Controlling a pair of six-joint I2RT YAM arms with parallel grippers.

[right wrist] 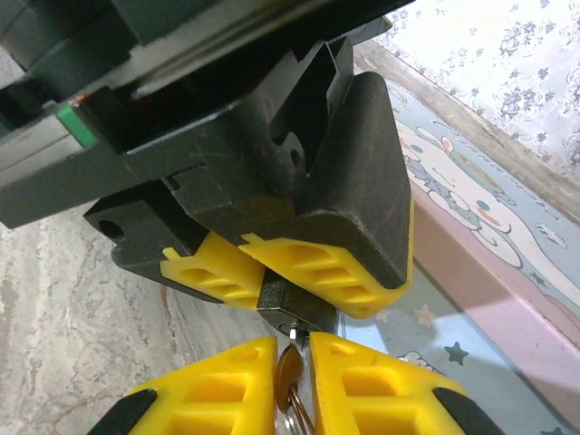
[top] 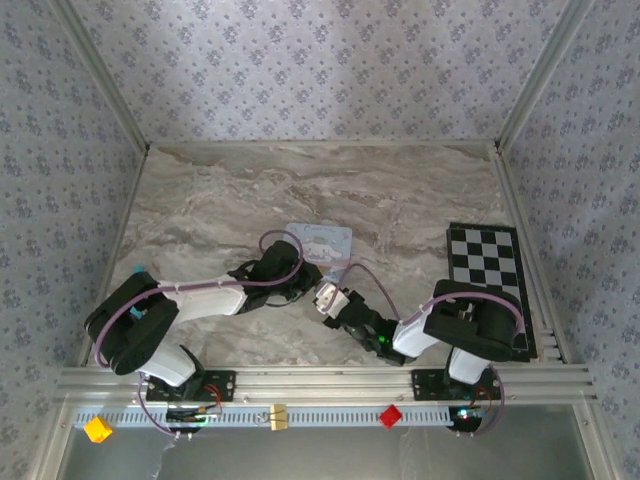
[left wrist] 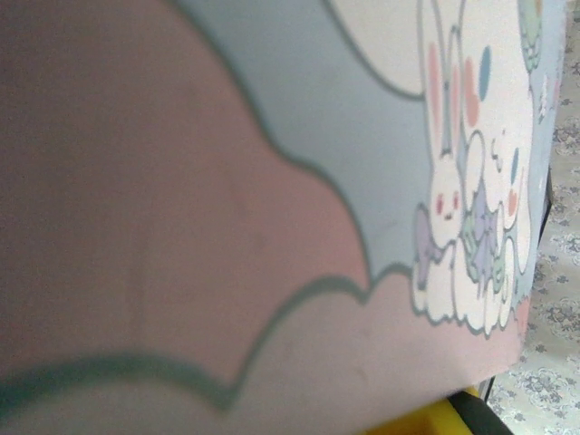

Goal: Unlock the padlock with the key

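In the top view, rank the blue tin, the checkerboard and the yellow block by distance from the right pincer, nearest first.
From the right pincer:
1. Blue tin, just beyond it.
2. Checkerboard, off to the right.
3. Yellow block, far left, near corner.

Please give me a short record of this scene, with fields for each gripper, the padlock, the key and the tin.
left gripper: shut on the padlock
right gripper: shut on the key
key: tip at the padlock's face; depth unclear
padlock: shackle hidden, so locked or not unclear
tin: pale blue, cartoon-printed, on the table, just beyond both grippers
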